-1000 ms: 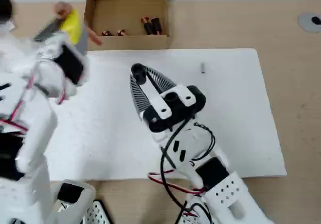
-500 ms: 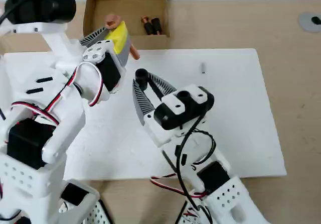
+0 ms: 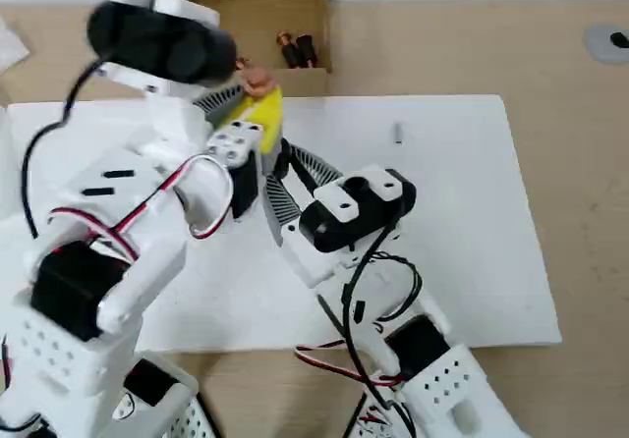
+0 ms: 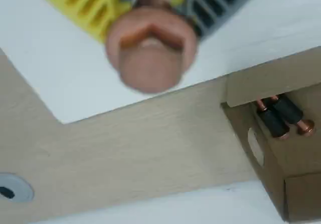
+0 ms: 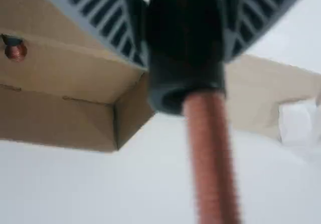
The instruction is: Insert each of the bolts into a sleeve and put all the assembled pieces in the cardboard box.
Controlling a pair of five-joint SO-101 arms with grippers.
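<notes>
My left gripper [image 3: 253,97], with one yellow and one grey finger, is shut on a copper bolt [image 3: 257,82] over the mat's far edge. The left wrist view shows the bolt's shaft pinched between those fingers. My right gripper [image 3: 281,159] is shut on a black sleeve [image 5: 185,48], right beside the left gripper. The bolt's threaded shaft [image 5: 210,158] meets the sleeve's open end. Behind them stands the cardboard box [image 3: 197,26] with several assembled pieces [image 3: 295,50] inside, which also show in the left wrist view [image 4: 281,121].
A white mat [image 3: 452,242] covers the wooden table. A small grey item [image 3: 398,134] lies on the mat to the right. A grey disc [image 3: 609,40] sits at the table's far right edge. The box's near wall [image 5: 65,108] is close behind the sleeve.
My left arm has swung from the far left to the right with the bolt, bringing it up against the sleeve. The right gripper has barely shifted.
</notes>
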